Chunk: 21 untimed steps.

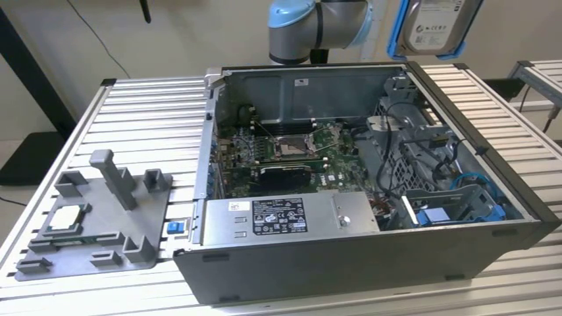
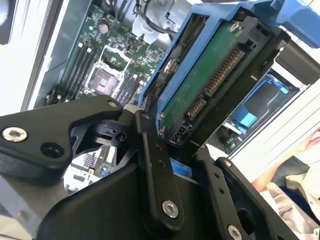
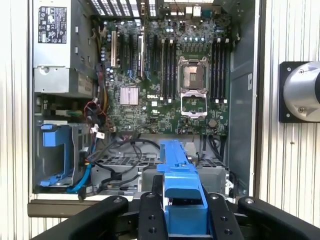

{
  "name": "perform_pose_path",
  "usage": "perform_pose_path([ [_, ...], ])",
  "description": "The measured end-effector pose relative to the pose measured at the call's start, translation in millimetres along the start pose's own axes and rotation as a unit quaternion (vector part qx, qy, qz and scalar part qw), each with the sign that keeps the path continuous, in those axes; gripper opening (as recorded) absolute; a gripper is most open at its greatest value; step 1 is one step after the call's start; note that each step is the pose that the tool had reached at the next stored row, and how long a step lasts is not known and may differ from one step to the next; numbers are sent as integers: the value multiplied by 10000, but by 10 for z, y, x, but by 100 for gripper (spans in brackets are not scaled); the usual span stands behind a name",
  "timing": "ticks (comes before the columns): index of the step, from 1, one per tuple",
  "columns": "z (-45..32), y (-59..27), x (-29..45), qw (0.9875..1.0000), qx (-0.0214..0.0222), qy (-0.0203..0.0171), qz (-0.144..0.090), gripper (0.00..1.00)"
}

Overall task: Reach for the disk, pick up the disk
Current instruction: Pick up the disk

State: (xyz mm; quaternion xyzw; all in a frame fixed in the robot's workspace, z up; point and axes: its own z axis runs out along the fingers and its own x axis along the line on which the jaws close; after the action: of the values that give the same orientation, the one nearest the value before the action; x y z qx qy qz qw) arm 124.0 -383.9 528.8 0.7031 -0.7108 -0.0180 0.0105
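A ribbed metal table [image 1: 149, 99] carries an open computer case [image 1: 369, 250] mid-frame, plus a grey fixture [image 1: 97, 224] at lower left. Top right of the exterior view, the gripper [image 2: 170, 135] has its jaws closed tight around the disk [image 1: 432, 26], lifted well above the case.

Close view along a black gripper [image 2: 172, 150] whose linkage arms fill the lower half of the frame, its fingers clamped on the disk [image 2: 215, 80]. The disk rises tilted toward the upper right, green circuit board and connector pins facing the camera, edged by its blue carrier. Behind it at upper left lies a green motherboard [image 2: 107, 55] inside an open computer case. A person's arm [image 2: 285, 167] shows at the right edge.
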Motion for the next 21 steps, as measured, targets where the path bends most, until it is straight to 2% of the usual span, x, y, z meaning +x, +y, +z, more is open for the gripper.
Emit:
perform_pose_path([
  [12,8,-4,339,10000,0,0,0,0],
  [21,14,-7,541,10000,0,0,0,0],
])
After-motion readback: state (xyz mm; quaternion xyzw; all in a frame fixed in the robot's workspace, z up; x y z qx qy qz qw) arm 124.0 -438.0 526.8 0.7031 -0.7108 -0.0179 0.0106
